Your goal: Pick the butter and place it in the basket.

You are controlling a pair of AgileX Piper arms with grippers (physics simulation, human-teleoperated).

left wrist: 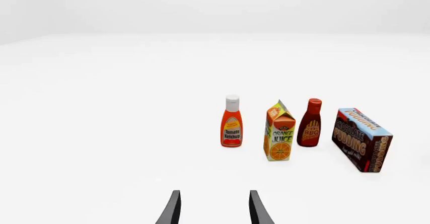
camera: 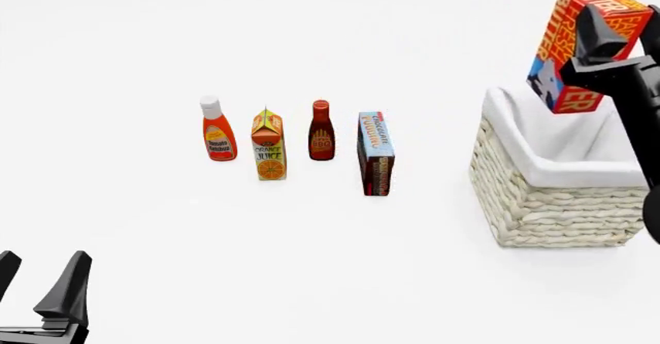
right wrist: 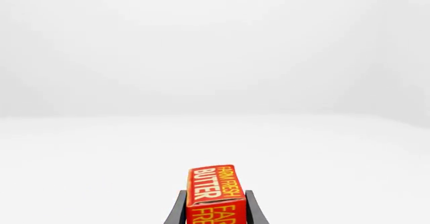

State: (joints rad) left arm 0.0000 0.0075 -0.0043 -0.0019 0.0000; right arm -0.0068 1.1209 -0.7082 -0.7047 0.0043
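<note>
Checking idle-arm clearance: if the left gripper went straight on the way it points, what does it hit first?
Probably nothing. The left gripper points at bare table; the ketchup bottle and juice carton sit slightly off that line. Depth is unclear, so the ketchup could be a near miss.

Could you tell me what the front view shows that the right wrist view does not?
Only the front view shows the basket, the ketchup, orange juice, BBQ sauce, pudding box and the open left pincer. Only the right wrist view shows the box's end face between the fingers. Both show the butter gripped by the right pincer.
</note>
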